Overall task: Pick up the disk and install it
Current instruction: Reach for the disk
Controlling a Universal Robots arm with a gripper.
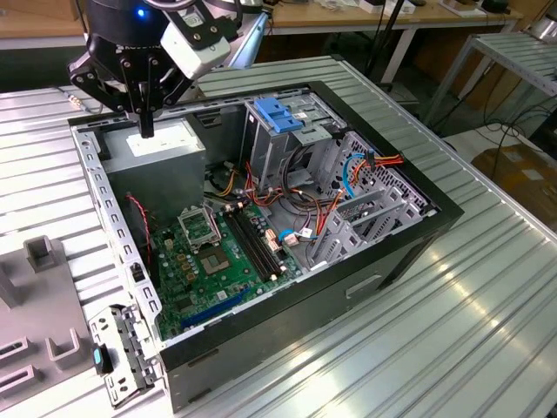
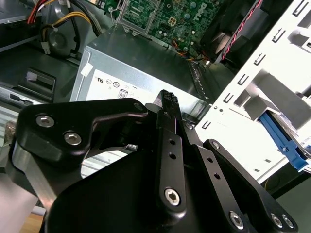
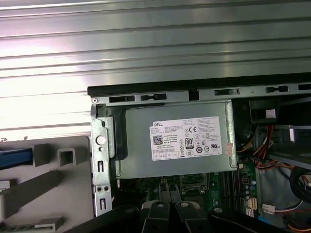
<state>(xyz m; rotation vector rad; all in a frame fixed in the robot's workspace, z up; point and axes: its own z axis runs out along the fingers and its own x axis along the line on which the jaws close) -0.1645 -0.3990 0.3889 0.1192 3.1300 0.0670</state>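
My gripper (image 1: 146,129) hangs over the far corner of the open computer case (image 1: 409,235), at the exterior view's left. It is just above the grey power-supply box (image 1: 161,152) with its white sticker. Its two black fingers are shut together with nothing between them; their tip (image 2: 167,97) points at that box (image 2: 141,73). The disk itself I cannot make out. A blue strip (image 3: 14,158) lies on the grey fixture (image 3: 48,184) outside the case wall, and I cannot tell whether it belongs to the disk.
Inside the case lie the green motherboard (image 1: 213,261), loose cables (image 1: 348,174) and a metal drive cage (image 1: 287,148) topped by a blue plastic bracket (image 1: 280,113). The case stands on a ribbed metal table (image 1: 470,313). A white bracket panel (image 1: 122,357) lies near the front corner.
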